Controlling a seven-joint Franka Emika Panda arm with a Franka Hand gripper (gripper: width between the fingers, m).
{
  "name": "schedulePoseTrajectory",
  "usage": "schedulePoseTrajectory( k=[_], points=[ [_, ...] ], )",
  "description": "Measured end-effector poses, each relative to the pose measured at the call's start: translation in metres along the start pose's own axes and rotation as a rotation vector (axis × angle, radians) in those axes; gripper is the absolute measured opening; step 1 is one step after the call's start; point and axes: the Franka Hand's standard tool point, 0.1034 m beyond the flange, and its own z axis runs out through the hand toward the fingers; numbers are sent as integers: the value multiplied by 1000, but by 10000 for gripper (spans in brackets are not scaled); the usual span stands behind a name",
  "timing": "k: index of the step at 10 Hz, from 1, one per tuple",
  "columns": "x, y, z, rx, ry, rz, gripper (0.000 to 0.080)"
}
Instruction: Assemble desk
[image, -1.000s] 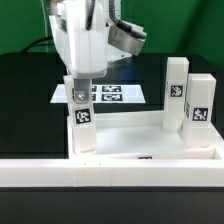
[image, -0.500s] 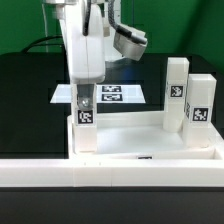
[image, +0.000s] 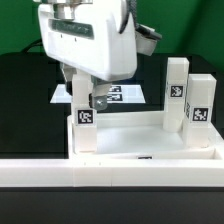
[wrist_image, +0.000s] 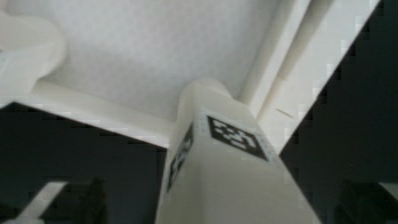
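The white rimmed tabletop lies upside down behind the long bar. One tagged white leg stands upright in its corner on the exterior view's left. Two more legs stand upright at the right side. My gripper hangs over the left leg's top with its fingers on either side of it, open. In the wrist view that leg runs up between my dark fingers, with a gap on each side of it, and meets the tabletop. My gripper holds nothing.
A long white bar spans the foreground in front of the tabletop. The marker board lies flat on the black table behind the leg, partly hidden by my hand.
My jaws have opened and let go of the left leg. The hand has turned about its axis, now showing its broad side. The leg still stands in the corner.
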Motion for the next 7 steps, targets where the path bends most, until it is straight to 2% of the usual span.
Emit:
schedulePoseTrajectory(
  k=[7],
  points=[
    [3,1,-2,-39,14,-718,649]
  ],
)
